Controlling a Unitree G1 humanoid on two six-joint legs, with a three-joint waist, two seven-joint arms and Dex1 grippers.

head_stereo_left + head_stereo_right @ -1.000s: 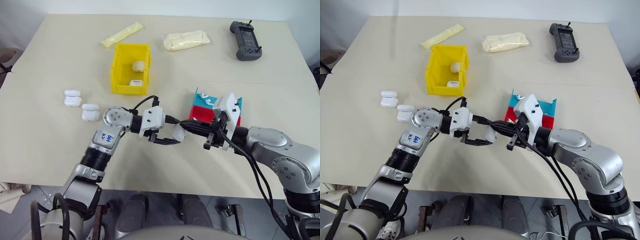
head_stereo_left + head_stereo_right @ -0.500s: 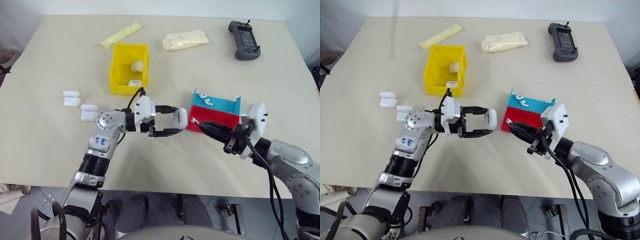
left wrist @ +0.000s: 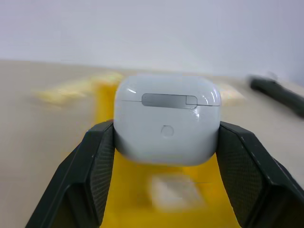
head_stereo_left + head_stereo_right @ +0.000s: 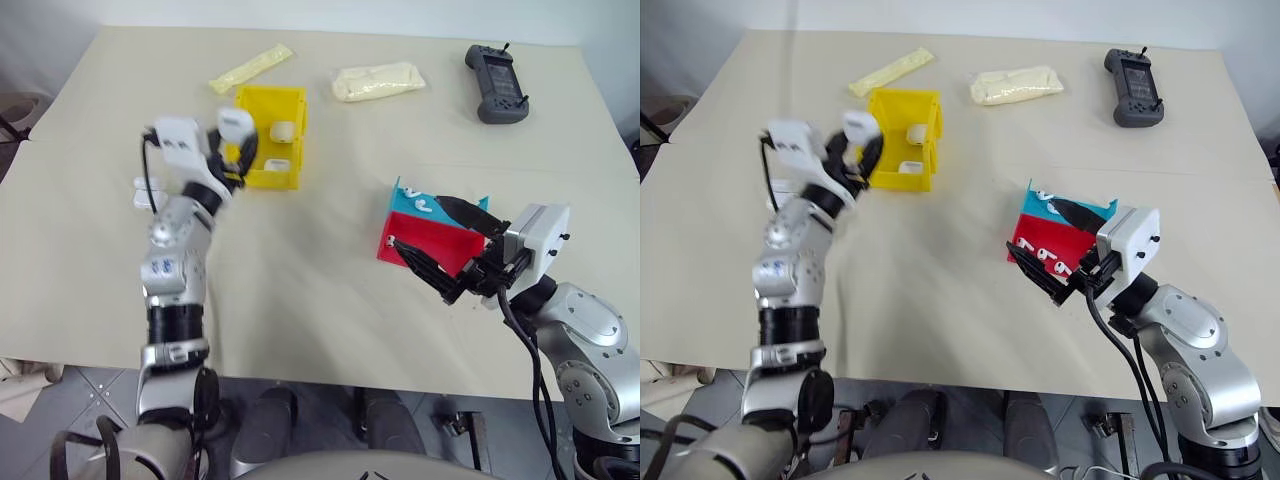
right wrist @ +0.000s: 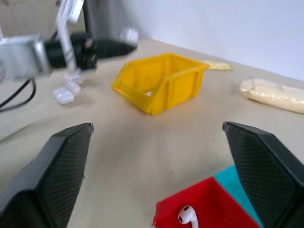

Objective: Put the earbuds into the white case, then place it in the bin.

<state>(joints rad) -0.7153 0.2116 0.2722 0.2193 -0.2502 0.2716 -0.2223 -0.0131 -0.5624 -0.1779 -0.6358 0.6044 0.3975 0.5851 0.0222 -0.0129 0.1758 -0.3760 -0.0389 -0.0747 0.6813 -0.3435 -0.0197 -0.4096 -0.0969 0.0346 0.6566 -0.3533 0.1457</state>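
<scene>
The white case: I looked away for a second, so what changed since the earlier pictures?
The left gripper carried the glossy white rounded case from table centre up beside the bright yellow plastic bin. The right gripper let go, opened and drew back. Bin and trays stayed.

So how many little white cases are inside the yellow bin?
2. One case lies toward the far end of the bin, the other case by its near wall. That wall could hide something low behind it.

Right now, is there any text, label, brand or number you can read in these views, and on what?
None can be read.
Blue marks on the left arm's forearm: too small and blurred to read.
Black handheld controller: its screen and buttons show no legible text.
White case: no lettering.
</scene>
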